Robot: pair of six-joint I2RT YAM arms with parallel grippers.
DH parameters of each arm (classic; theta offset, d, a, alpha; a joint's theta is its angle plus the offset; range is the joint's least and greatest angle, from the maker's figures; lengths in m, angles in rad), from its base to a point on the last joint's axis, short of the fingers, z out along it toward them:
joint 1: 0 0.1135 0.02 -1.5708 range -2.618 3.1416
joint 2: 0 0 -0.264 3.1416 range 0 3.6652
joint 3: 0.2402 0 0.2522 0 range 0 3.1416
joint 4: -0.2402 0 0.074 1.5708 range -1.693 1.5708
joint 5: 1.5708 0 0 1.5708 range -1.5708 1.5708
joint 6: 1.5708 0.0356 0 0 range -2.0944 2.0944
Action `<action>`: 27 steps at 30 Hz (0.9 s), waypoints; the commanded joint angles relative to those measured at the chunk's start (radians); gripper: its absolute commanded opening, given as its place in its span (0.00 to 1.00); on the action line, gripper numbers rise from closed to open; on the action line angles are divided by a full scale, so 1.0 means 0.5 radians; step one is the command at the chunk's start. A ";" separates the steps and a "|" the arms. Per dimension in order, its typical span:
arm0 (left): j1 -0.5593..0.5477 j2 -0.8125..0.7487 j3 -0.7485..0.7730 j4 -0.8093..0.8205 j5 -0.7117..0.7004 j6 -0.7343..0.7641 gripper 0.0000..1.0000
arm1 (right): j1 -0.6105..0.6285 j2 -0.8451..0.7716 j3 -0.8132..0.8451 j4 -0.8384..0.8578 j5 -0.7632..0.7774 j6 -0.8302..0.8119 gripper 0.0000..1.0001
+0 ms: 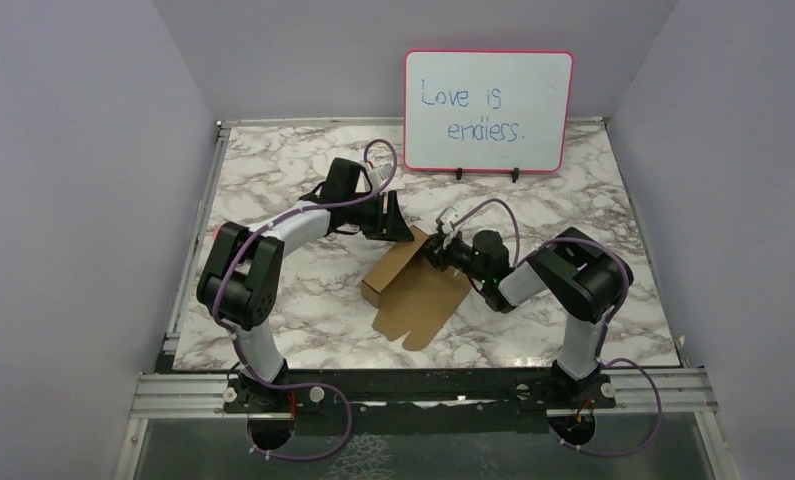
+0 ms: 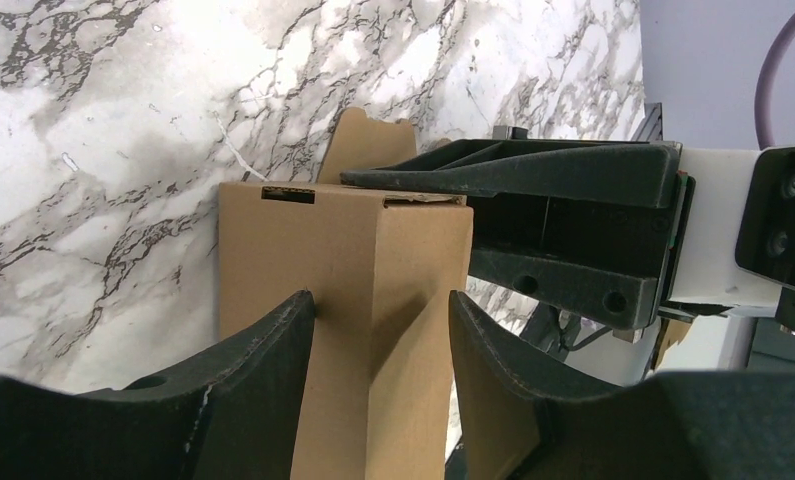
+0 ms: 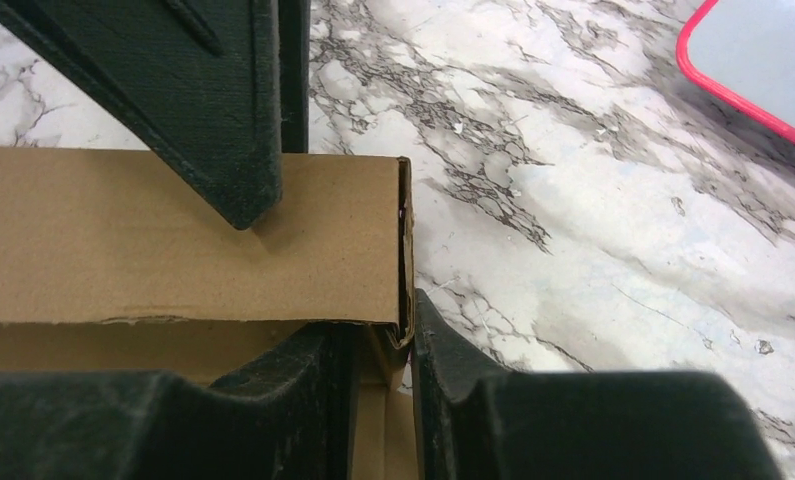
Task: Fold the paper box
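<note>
top view: the paper box (image 1: 418, 290) is sitting mid table (image 1: 293, 190), a bit right of centre. it's looking half done, with one long side folded up on the left and the rest lying flat toward the near right. the left gripper (image 1: 393, 222) is hanging over its far end and the right gripper (image 1: 441, 245) is sitting just beside that same far corner. the whiteboard (image 1: 488, 110) is standing at the far edge, not involved.

left wrist: its fingers (image 2: 263, 370) are standing about half apart on either side of the raised wall, probably steadying the fold. can't tell if they're actually squeezing, since the contact is getting cut off at the bottom.

right wrist: its fingers (image 3: 273, 400) are sitting close together with the wall's end edge between them, i'm guessing to crease or tuck that corner. can't tell if it's clamped yet. one left finger tip (image 3: 213, 120) is resting against the wall's face. the flat flaps are only partly showing here.
</note>
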 commanded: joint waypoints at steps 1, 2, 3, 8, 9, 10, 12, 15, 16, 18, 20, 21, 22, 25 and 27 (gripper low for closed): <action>-0.024 -0.037 -0.021 0.079 0.135 -0.049 0.53 | 0.033 0.063 -0.011 0.076 0.168 0.050 0.27; -0.024 -0.037 -0.023 0.078 0.140 -0.054 0.53 | 0.040 0.063 -0.008 0.077 0.204 0.065 0.26; -0.022 -0.036 -0.023 0.078 0.141 -0.057 0.53 | 0.045 0.064 -0.005 0.078 0.224 0.075 0.25; -0.030 -0.039 -0.029 0.090 0.160 -0.070 0.53 | 0.074 0.070 0.001 0.082 0.320 0.114 0.25; -0.029 -0.039 -0.029 0.092 0.164 -0.073 0.53 | 0.083 0.074 0.002 0.085 0.343 0.119 0.25; -0.028 -0.038 -0.031 0.095 0.164 -0.076 0.53 | 0.092 0.079 0.002 0.093 0.371 0.125 0.25; -0.029 -0.032 -0.032 0.099 0.170 -0.082 0.53 | 0.110 0.088 -0.001 0.103 0.431 0.138 0.25; -0.032 -0.022 -0.037 0.115 0.180 -0.094 0.53 | 0.128 0.093 0.001 0.108 0.504 0.161 0.25; -0.036 -0.021 -0.038 0.119 0.180 -0.095 0.53 | 0.132 0.098 0.002 0.108 0.520 0.170 0.25; -0.038 -0.017 -0.041 0.122 0.187 -0.101 0.53 | 0.142 0.097 -0.002 0.105 0.553 0.181 0.24; -0.045 -0.015 -0.044 0.129 0.187 -0.102 0.53 | 0.152 0.097 -0.004 0.099 0.622 0.193 0.24; -0.047 -0.010 -0.044 0.130 0.188 -0.103 0.53 | 0.158 0.094 -0.002 0.088 0.652 0.198 0.24; -0.049 -0.008 -0.047 0.131 0.186 -0.104 0.53 | 0.164 0.094 -0.003 0.086 0.682 0.199 0.24; -0.050 -0.002 -0.047 0.130 0.187 -0.105 0.53 | 0.182 0.095 -0.013 0.097 0.777 0.199 0.24; -0.051 0.003 -0.048 0.133 0.182 -0.105 0.53 | 0.193 0.093 -0.016 0.096 0.824 0.256 0.24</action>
